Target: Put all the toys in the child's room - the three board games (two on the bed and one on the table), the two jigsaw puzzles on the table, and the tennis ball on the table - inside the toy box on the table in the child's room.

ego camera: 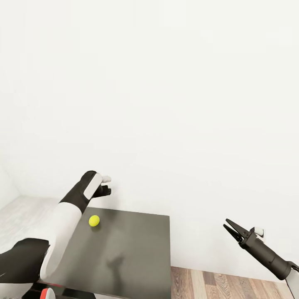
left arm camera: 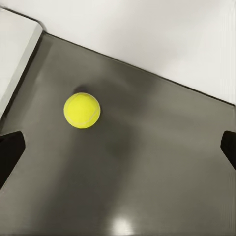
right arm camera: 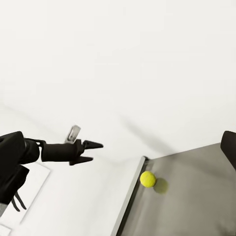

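- Looking down from the head view, the tennis ball [ego camera: 94, 220] sits loose on the dark grey end of the table [ego camera: 137, 249], near its far left corner and not yet picked up; no toy box shows here, so this ball at least is still to be moved.
- The left gripper [ego camera: 106, 185] hangs above and just behind the ball, close to the white wall [ego camera: 166, 104]; from this angle it cannot be told whether its fingers are parted.
- The right gripper [ego camera: 228, 229] is held well off the table's right edge, above the wooden floor [ego camera: 232, 284], its fingers spread and holding nothing.
- In the left wrist view, the ball [left arm camera: 82, 110] lies on the dark top between the two dark fingertips [left arm camera: 10, 152] at the frame's sides; they stand wide apart, so the left gripper is spread and empty.
- The table's edges along the wall run close past the ball, so a descent has little spare room on that side.
- In the right wrist view, the ball [right arm camera: 147, 179] rests right beside the table's edge, and the left gripper [right arm camera: 96, 151] hovers off that edge, apart from the ball.
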Controlling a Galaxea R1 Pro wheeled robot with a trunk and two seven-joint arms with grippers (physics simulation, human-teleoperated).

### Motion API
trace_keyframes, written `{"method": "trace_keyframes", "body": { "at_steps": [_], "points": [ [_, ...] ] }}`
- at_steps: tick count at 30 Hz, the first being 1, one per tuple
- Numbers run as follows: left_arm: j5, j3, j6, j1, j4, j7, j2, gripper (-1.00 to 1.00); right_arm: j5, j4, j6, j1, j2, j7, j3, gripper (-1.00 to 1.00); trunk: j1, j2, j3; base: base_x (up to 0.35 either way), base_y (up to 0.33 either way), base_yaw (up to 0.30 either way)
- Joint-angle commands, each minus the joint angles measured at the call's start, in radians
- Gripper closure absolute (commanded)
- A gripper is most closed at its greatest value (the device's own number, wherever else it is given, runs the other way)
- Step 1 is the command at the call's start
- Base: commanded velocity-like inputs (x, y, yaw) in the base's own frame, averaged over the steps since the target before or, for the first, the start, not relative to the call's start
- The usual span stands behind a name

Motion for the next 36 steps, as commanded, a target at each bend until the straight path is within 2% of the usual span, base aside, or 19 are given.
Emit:
{"method": "trace_keyframes", "body": {
  "at_steps": [1,7,36],
  "points": [
    [0.012,-0.006,0.001,-0.004,0.004,0.009,0.005,-1.0,-0.004,0.0,0.007,-0.001,0.0,0.0,0.0,-1.0,0.001,-0.002,-0.002,0.0,0.0,0.0],
    [0.011,-0.007,0.0,-0.012,0.019,0.005,0.017,-1.0,-0.003,0.0,0.007,-0.001,0.0,0.0,0.0,-1.0,0.001,-0.002,-0.002,0.0,0.0,0.0],
    [0.009,-0.014,-0.015,-0.013,0.032,0.0,0.018,-1.0,-0.005,-0.001,0.008,-0.001,-0.005,0.0,0.0,-1.0,0.001,-0.002,-0.002,0.0,0.0,0.0]
  ]
}}
